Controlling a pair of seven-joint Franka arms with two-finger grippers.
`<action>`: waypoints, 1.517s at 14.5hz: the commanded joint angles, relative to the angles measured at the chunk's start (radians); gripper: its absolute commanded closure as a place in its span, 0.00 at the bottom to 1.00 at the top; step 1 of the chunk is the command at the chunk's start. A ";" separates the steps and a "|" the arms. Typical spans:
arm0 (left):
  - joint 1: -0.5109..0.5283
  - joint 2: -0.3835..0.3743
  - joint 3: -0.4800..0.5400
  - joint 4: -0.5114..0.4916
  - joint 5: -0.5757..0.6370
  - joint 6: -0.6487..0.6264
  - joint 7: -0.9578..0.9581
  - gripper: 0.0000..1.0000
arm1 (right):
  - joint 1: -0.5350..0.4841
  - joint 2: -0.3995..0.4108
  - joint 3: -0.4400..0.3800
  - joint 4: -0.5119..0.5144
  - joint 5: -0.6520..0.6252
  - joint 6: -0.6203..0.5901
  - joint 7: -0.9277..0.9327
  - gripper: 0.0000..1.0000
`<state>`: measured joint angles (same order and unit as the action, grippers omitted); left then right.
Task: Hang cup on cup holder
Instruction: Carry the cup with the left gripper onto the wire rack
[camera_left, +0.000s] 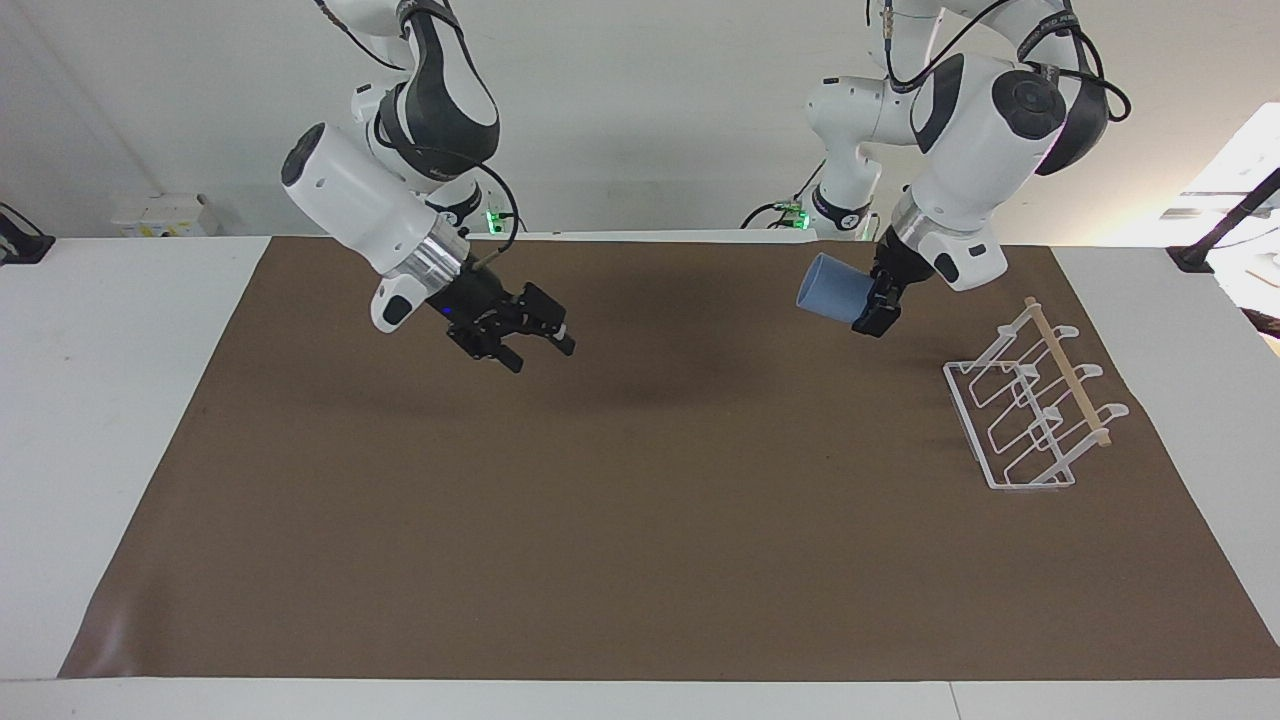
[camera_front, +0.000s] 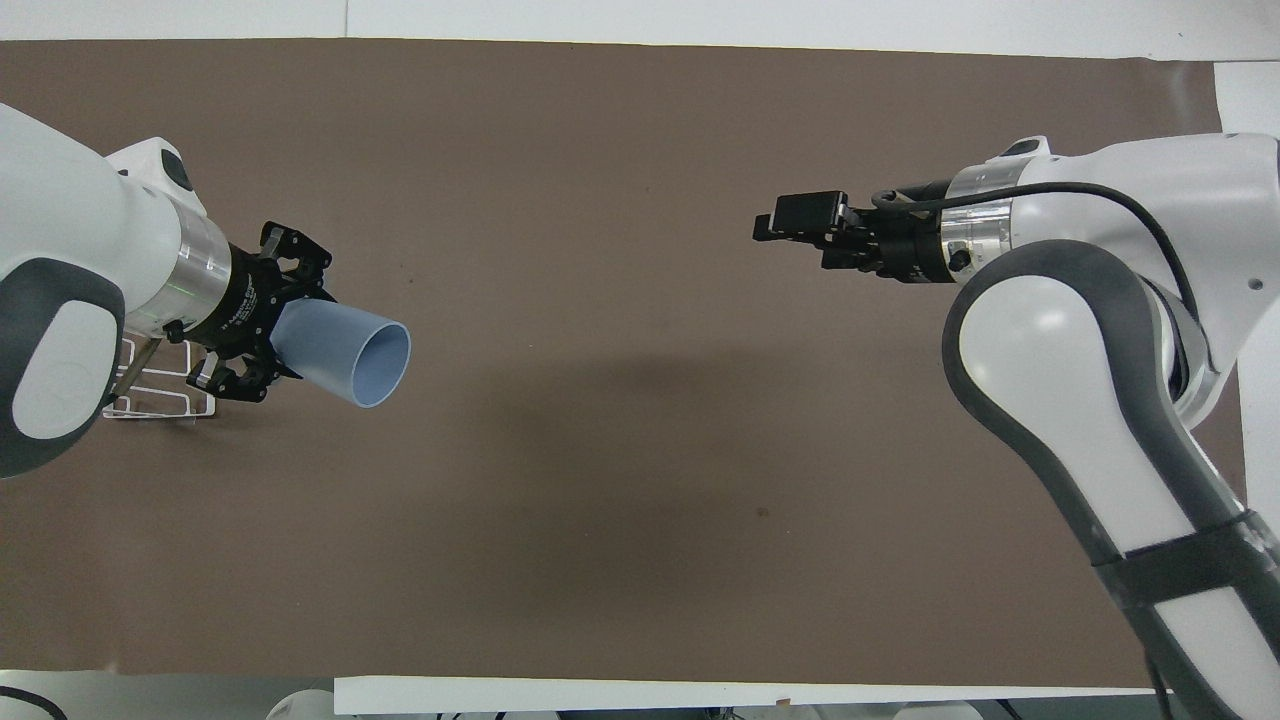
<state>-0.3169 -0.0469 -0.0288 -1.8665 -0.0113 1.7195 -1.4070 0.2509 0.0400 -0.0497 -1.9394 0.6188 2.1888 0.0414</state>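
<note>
The light-blue cup (camera_left: 828, 288) (camera_front: 345, 352) hangs in the air on its side, its mouth turned toward the right arm's end of the table. My left gripper (camera_left: 872, 302) (camera_front: 280, 340) is shut on the cup's narrow base, over the mat beside the cup holder. The white wire cup holder (camera_left: 1030, 410) with its wooden rod stands on the mat at the left arm's end; in the overhead view only a corner of the holder (camera_front: 160, 390) shows under the left arm. My right gripper (camera_left: 540, 338) (camera_front: 795, 222) is open and holds nothing, over the mat toward the right arm's end.
A brown mat (camera_left: 600, 500) covers most of the white table (camera_left: 100, 400). Black clamps (camera_left: 20, 245) (camera_left: 1200, 255) sit at the table's two corners nearest the robots. A small white box (camera_left: 165, 215) stands by the wall.
</note>
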 joint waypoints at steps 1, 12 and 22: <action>-0.079 0.010 0.004 0.052 0.301 -0.118 -0.004 1.00 | -0.076 -0.003 0.011 0.003 -0.214 -0.053 -0.043 0.01; -0.157 0.059 0.006 -0.062 1.340 -0.196 -0.307 1.00 | -0.260 -0.054 0.004 0.421 -0.685 -0.704 -0.058 0.01; -0.105 0.427 0.010 0.026 1.548 -0.347 -0.751 1.00 | -0.288 -0.089 0.002 0.370 -0.670 -0.768 -0.083 0.01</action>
<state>-0.4237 0.3594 -0.0160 -1.8639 1.5291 1.4022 -2.1371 -0.0094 -0.0400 -0.0562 -1.5562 -0.0470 1.4294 -0.0103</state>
